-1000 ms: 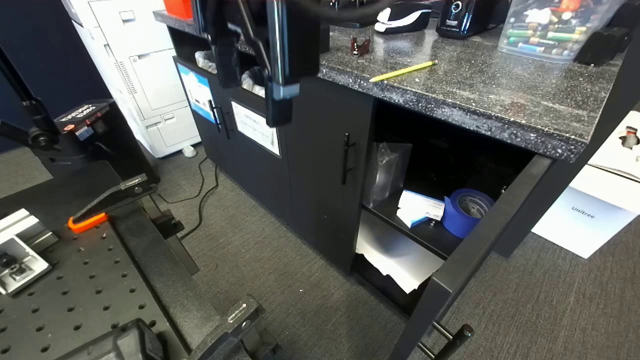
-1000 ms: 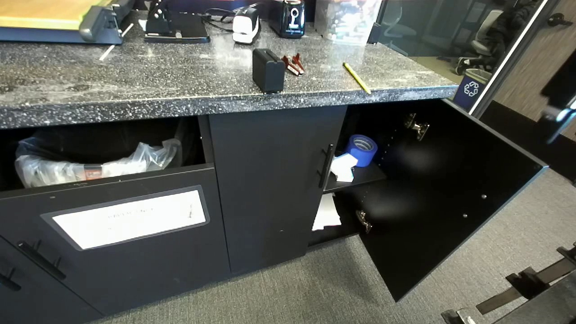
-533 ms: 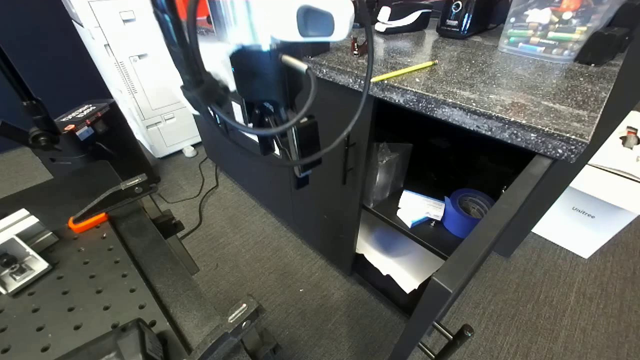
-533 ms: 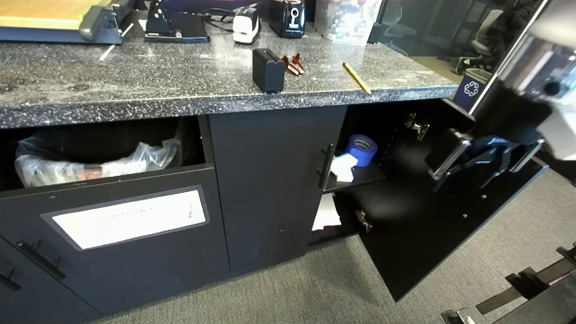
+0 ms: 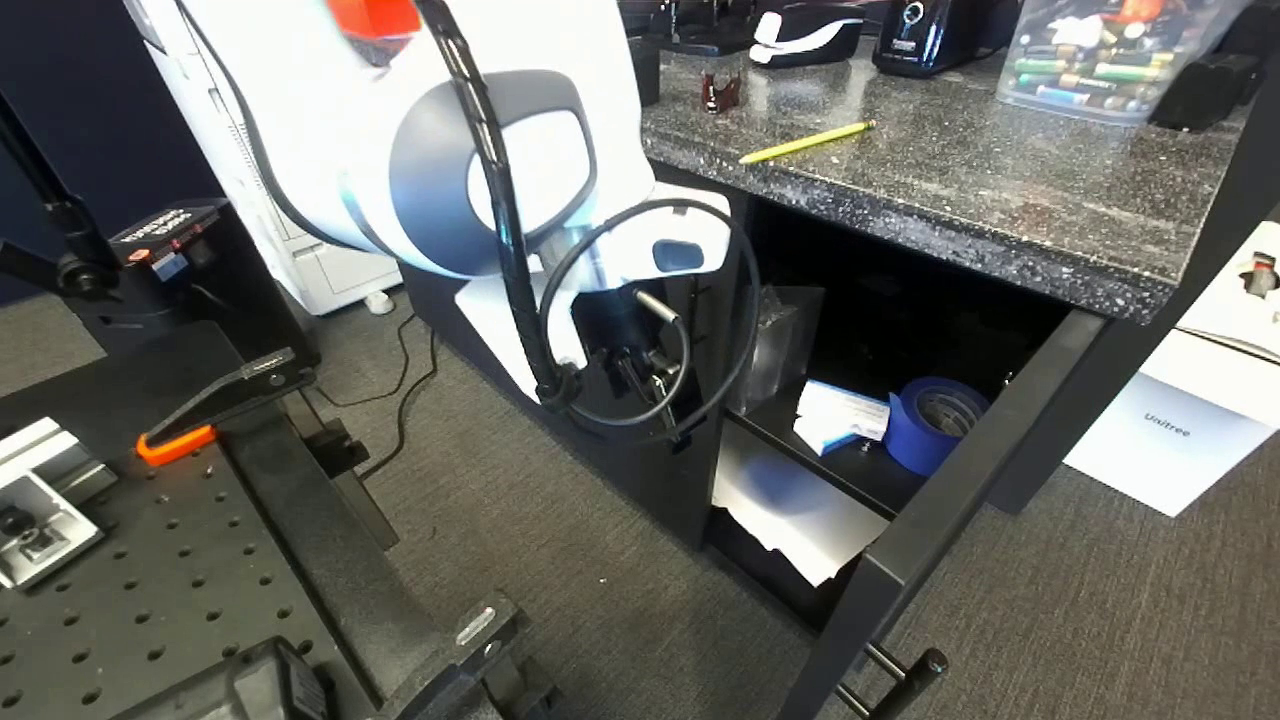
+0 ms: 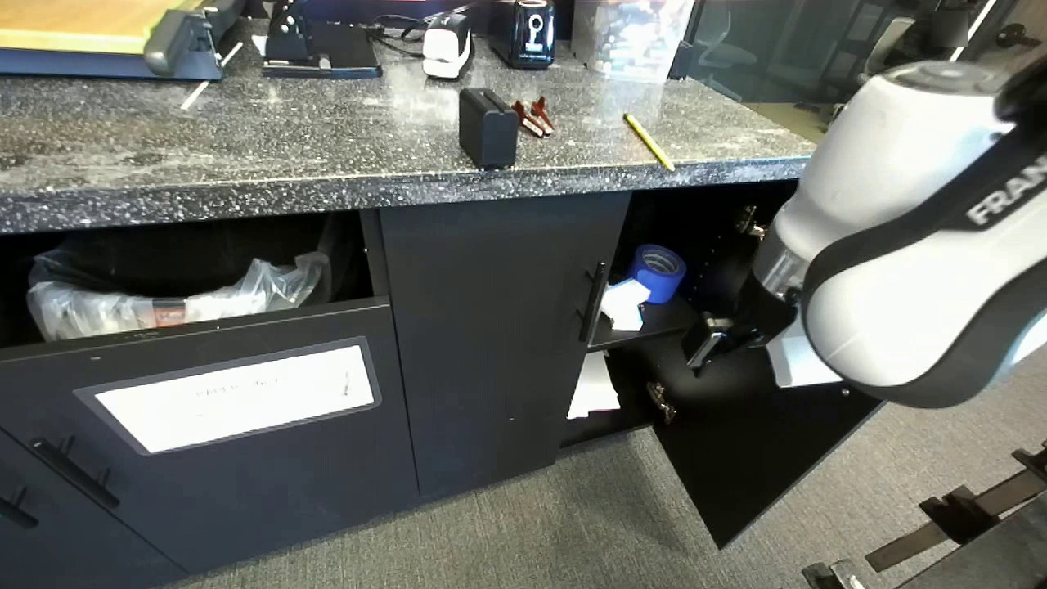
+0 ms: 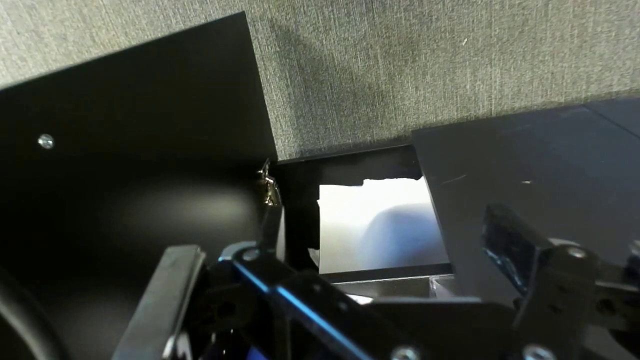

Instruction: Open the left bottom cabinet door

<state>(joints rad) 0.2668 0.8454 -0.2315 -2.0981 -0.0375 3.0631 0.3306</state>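
i see the pincer [image 7: 372, 232] with its two fingers [image 7: 515, 242] spread wide apart. the left bottom cabinet door [image 6: 495, 352] is closed. in an exterior view it is off to the left of the pincer, and the two do not touch. its thin black handle [image 6: 595, 303] is on the edge nearest the pincer. the other black door [image 6: 761, 466] is wide open, and its inner side is behind the pincer there. a roll of blue tape [image 6: 657, 272] sits up and to the left of the pincer.

in the wrist view the closed door is on the right, and one finger covers a bit of it. white paper [image 7: 370, 215] shows past the pincer, in the gap between its fingers.
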